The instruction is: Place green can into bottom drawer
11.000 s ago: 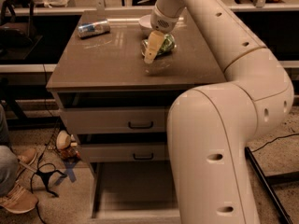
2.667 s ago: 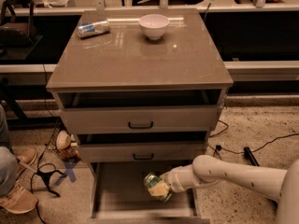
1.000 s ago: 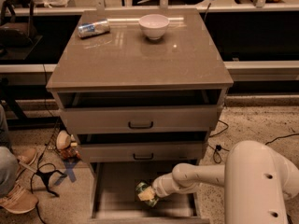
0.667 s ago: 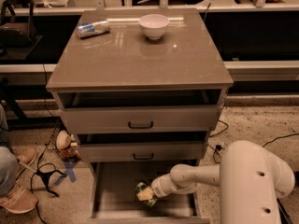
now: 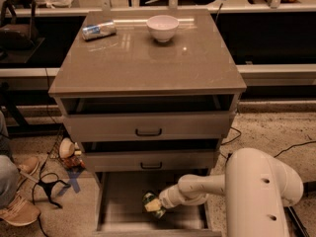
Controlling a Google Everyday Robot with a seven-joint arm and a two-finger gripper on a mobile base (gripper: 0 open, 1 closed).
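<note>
The claw [image 5: 153, 205] is down inside the bottom drawer [image 5: 121, 206], and its fingers are squeezed around the green can [image 5: 147, 198]. High above the claw, a white bowl [image 5: 162, 27] and a silver-and-blue can [image 5: 98, 30] sit on the desk [image 5: 148, 63].

Green can [image 5: 148, 199]: mottled green-and-white label, held low over the drawer floor, near its middle | Bottom drawer [image 5: 118, 209]: lowest of three, pulled open, flat grey-brown floor, low side walls | Gripper [image 5: 154, 205]: reaching inside the drawer, clasping the can
</note>
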